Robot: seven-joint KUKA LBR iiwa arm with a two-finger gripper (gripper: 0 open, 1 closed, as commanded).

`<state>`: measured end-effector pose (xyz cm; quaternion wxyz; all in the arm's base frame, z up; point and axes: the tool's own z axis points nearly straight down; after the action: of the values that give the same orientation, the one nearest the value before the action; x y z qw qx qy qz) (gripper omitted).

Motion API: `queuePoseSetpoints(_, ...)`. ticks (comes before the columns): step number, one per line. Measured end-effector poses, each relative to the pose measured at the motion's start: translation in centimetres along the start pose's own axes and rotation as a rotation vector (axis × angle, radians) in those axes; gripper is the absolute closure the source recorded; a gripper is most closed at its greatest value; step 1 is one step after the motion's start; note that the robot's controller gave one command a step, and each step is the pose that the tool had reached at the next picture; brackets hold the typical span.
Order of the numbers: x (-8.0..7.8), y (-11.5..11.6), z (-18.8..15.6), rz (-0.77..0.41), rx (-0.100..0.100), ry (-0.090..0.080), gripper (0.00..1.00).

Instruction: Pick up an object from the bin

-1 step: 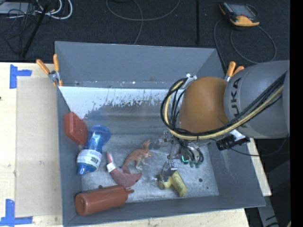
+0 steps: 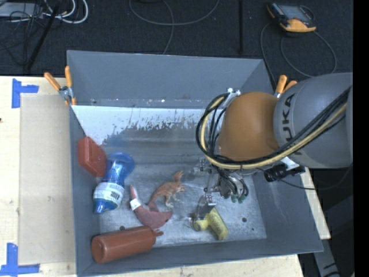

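Scene: A grey metal bin (image 2: 161,82) is seen from above, with a KUKA arm reaching in from the right of the camera view and a handful of small things spread over the bin's floor.
Arm: The grey arm (image 2: 314,120) crosses the bin's right rim. An orange-brown cover (image 2: 248,126) at its wrist, ringed by black and yellow cables, hangs above the right half of the floor.
Gripper: The gripper (image 2: 203,211) points down below the cover, low in the bin toward the near wall, with its tip right at the left end of a yellow object (image 2: 214,225). Whether it is open or closed cannot be told from this angle, and nothing can be seen in its grasp.
Object at the gripper: The yellow object, bent and stubby, lies on the floor in the near right part of the bin, just beside the gripper's tip and perhaps touching it.
Nearest neighbour: An orange toy dinosaur (image 2: 167,190) sits near the middle of the floor, to the left of the gripper and apart from it.
Further left: A dark red curved piece (image 2: 149,214) with a white tag lies just below the dinosaur. A blue bottle (image 2: 113,183) with a white label lies tilted next to a red block (image 2: 91,156) by the left wall.
Near left corner: A reddish-brown squeeze bottle (image 2: 124,242) lies on its side along the near wall, well apart from the gripper.
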<state>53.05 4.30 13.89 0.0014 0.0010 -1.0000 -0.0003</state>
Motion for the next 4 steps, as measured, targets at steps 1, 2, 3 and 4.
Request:
queuePoseSetpoints(1, -3.6, 4.3, 4.8, -0.077, 0.001, -0.009, 0.0)
queuePoseSetpoints(2, -4.3, 5.5, 4.3, -0.102, 0.001, 0.0, 0.0)
queuePoseSetpoints(3, -5.3, 5.4, 2.7, -0.066, -0.001, -0.008, 0.0)
queuePoseSetpoints(4, -6.7, 5.8, 6.2, -0.161, 0.001, -0.004, 0.0)
